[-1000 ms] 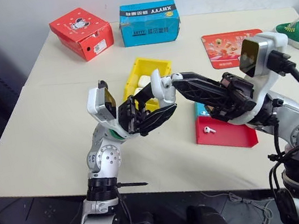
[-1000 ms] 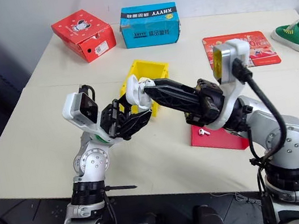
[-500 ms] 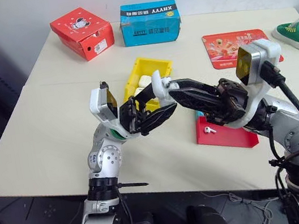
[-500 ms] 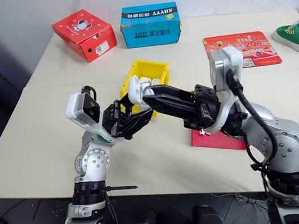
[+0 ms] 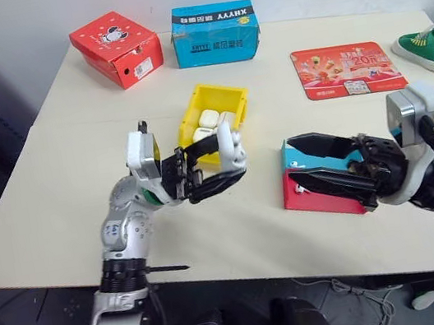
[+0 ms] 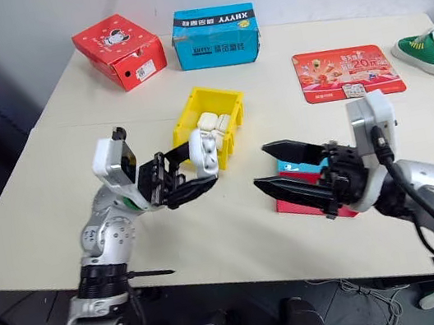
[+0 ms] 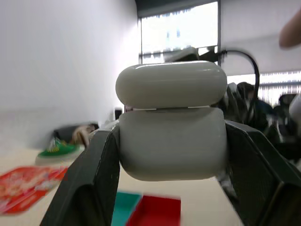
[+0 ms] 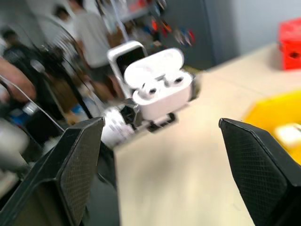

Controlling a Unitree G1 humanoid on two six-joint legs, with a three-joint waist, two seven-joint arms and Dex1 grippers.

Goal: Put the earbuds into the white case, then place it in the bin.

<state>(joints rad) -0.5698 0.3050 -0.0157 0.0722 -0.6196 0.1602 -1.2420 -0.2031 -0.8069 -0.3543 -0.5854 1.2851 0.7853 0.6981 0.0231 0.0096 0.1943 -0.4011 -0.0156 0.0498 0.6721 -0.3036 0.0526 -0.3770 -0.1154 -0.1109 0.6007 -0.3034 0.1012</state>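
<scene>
**A:** What does each camera add?

**B:** From the head, the left gripper (image 5: pixel 218 160) is clamped on the white case (image 5: pixel 229 145), held above the table (image 5: pixel 74 153) just in front of the bin (image 5: pixel 203 100). The right wrist view looks into the case: its lid stands open, with two earbuds (image 8: pixel 160 85) seated in the wells. The left wrist view faces the other side, where lid and body meet along a thin seam between the two black fingers (image 7: pixel 87 181).

**A:** And the right gripper?

**B:** The right gripper (image 5: pixel 293 170) hangs with its fingers spread wide and nothing between them, over the red-and-blue tray (image 5: pixel 323 199), well apart from the case.

**A:** Room to move?

**B:** Bare tabletop lies between the two grippers. Beyond the left gripper the bin already holds other white cases. A red box (image 5: pixel 116 48), a blue box (image 5: pixel 215 32), a red mat (image 5: pixel 345 68) and a green shoe (image 5: pixel 429 48) sit near the far edge.

**A:** The case itself?

**B:** Glossy white, rounded like a pebble.
</scene>
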